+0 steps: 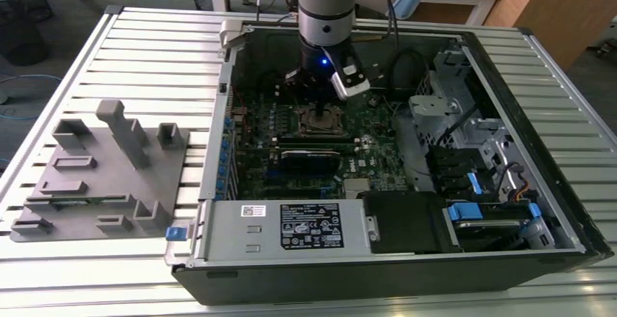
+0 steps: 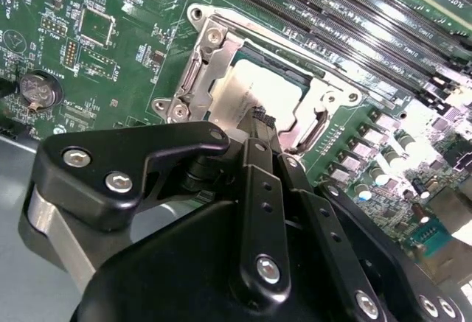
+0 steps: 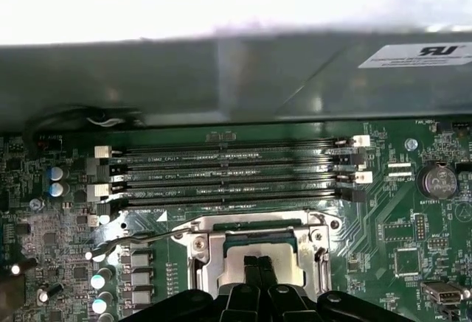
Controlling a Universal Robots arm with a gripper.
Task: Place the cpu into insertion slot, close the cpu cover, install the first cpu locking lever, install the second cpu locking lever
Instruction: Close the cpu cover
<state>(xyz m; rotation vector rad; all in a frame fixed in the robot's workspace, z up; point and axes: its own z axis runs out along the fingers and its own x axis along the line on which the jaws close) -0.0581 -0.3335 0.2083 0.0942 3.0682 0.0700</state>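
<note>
The tool [image 2: 258, 118], fingers pinched together, rests its tips on the pale top of the cpu [image 2: 240, 90]. The cpu lies in the insertion slot [image 1: 321, 122] of the green motherboard [image 2: 110, 71], inside the open computer case [image 1: 386, 281] on the desk [image 1: 144, 35]. The cpu cover [image 2: 221, 40] seems to lie flat around the chip, though the tool hides part of it.

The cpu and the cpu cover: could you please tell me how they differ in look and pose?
The cpu is a solid pale square, while the cpu cover is an open frame with a large window. The cpu sits inside that window; the cpu cover lies around it. The gripper points at the cpu's middle, not at the cpu cover. Both are silvery metal and lie flat.
</note>
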